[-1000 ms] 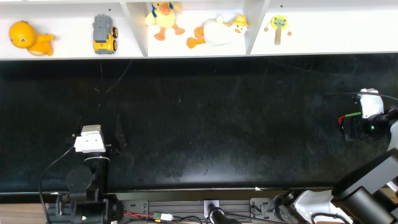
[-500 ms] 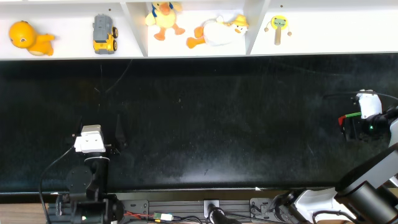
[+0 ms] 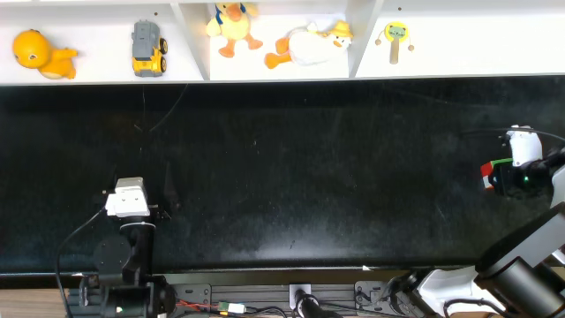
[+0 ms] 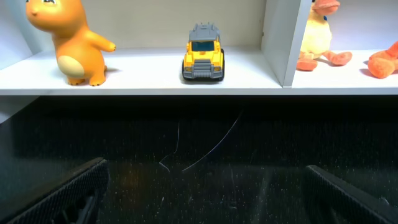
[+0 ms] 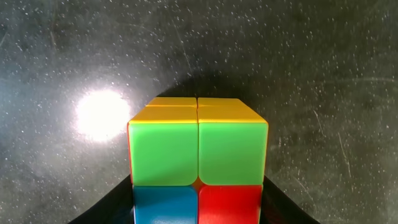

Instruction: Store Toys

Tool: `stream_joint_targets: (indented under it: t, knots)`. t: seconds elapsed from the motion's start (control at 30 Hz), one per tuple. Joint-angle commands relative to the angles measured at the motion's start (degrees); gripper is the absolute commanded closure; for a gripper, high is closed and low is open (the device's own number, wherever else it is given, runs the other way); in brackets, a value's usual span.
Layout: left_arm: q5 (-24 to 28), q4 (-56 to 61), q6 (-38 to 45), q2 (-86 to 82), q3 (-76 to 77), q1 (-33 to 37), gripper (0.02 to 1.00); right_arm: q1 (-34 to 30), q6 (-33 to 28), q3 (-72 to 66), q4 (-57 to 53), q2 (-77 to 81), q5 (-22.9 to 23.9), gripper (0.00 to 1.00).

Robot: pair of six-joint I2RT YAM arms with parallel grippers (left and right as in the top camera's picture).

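Observation:
A puzzle cube [image 5: 198,152] with green, yellow, blue and red faces sits between the fingers of my right gripper [image 5: 198,208], which is shut on it just above the black table. From above, that gripper [image 3: 505,177] is near the table's right edge, with a red and green bit of the cube [image 3: 488,169] showing. My left gripper [image 4: 202,193] is open and holds nothing; it sits low at the front left [image 3: 141,181], facing the white shelf [image 3: 282,71].
On the shelf stand an orange figure [image 3: 40,53], a yellow truck [image 3: 148,49], an upright duck plush [image 3: 234,26], a lying duck [image 3: 309,44] and a small rattle [image 3: 395,40]. White dividers [image 4: 273,43] split the shelf into compartments.
My right gripper has closed on the cube. The left arm has not moved.

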Motion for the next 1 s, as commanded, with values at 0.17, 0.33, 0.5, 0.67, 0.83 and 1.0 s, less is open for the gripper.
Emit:
stream_joint_targets:
  t: [0.17, 0.33, 0.5, 0.67, 0.83, 1.0]
  knots:
    - [-0.3, 0.2, 1.1, -0.7, -0.4, -0.1, 0.02, 4.6, 4.1, 2.9, 1.8, -2.1, 0.3, 0.641]
    - [-0.3, 0.2, 1.1, -0.7, -0.4, -0.1, 0.02, 6.3, 8.3, 10.4, 1.7, -3.1, -0.4, 0.663]
    - [-0.3, 0.2, 1.1, -0.7, -0.4, -0.1, 0.02, 7.5, 9.9, 15.5, 1.8, -3.1, -2.2, 0.656]
    - [-0.3, 0.2, 1.1, -0.7, -0.4, -0.1, 0.02, 8.9, 11.3, 18.5, 3.3, -3.0, -4.3, 0.654]
    - [-0.3, 0.2, 1.1, -0.7, -0.4, -0.1, 0.02, 11.0, 14.2, 21.3, 4.5, -1.4, -4.3, 0.654]
    - [-0.3, 0.2, 1.1, -0.7, -0.4, -0.1, 0.02, 13.5, 17.3, 26.2, 4.5, 2.8, -4.3, 0.669]
